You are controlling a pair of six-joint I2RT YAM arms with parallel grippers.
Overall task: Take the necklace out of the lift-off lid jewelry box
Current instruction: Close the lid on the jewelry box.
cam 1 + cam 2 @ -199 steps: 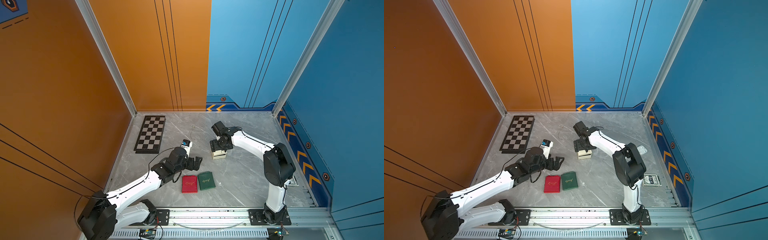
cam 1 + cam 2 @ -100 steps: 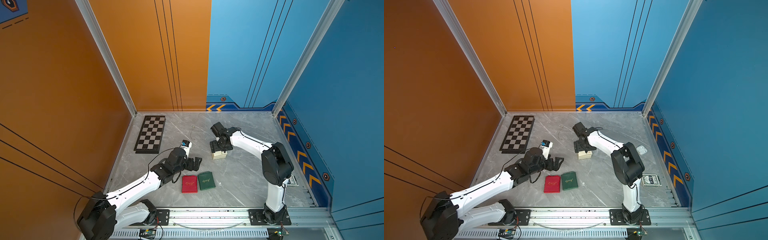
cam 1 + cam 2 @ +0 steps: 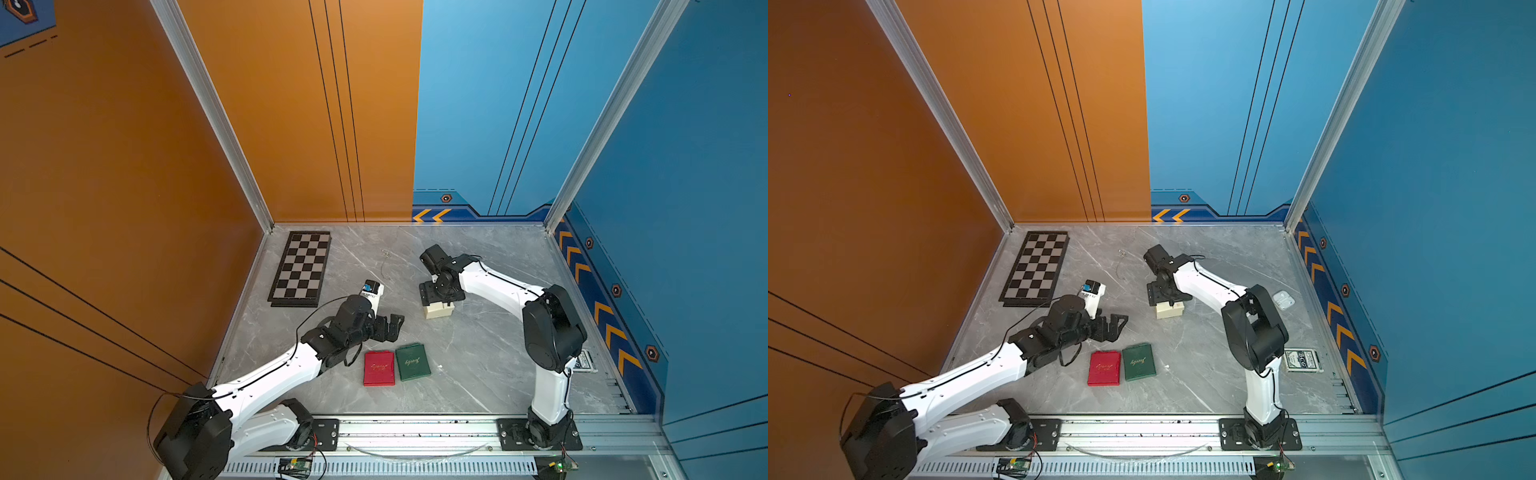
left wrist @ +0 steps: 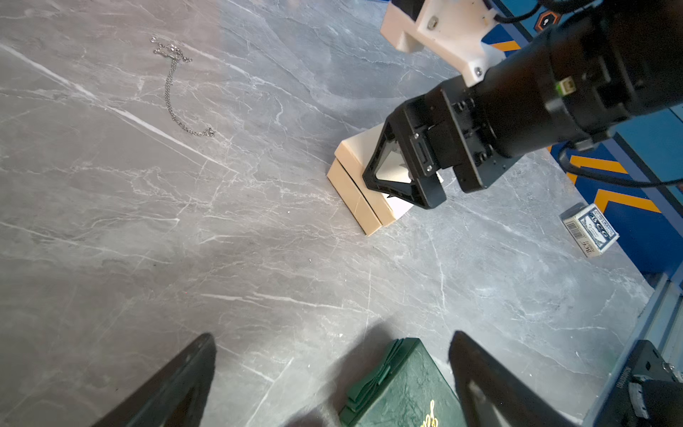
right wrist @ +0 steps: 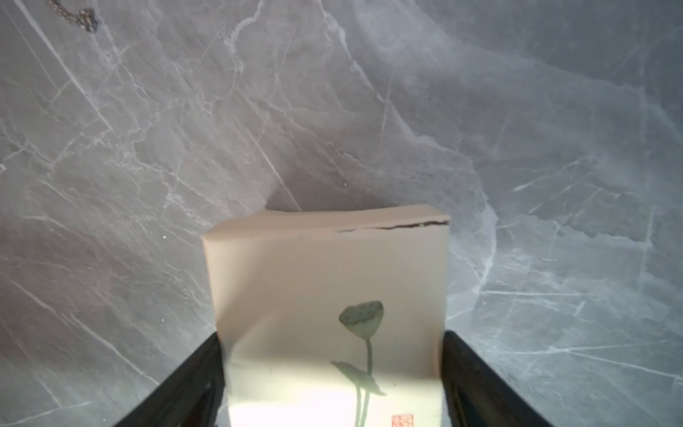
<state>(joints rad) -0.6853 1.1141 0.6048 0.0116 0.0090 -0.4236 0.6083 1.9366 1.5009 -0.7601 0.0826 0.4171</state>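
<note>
The silver necklace [image 3: 384,266] [image 3: 1121,264] lies stretched out on the grey marble table, behind and left of the cream jewelry box [image 3: 436,311] [image 3: 1169,311]; its chain also shows in the left wrist view [image 4: 170,92]. My right gripper [image 3: 438,296] [image 5: 332,369] reaches down onto the box, its fingers pressed against both sides of the lotus-printed lid [image 5: 325,281]. The lid sits slightly askew on the base [image 4: 354,207]. My left gripper [image 3: 392,326] [image 4: 332,369] is open with nothing between its fingers, hovering well above the table just behind a green box [image 4: 403,384].
A red box [image 3: 379,368] and the green box [image 3: 412,361] lie side by side near the front. A chessboard [image 3: 302,268] lies at the back left. A blue card deck [image 3: 1302,359] and a small white case [image 3: 1283,299] sit by the right wall.
</note>
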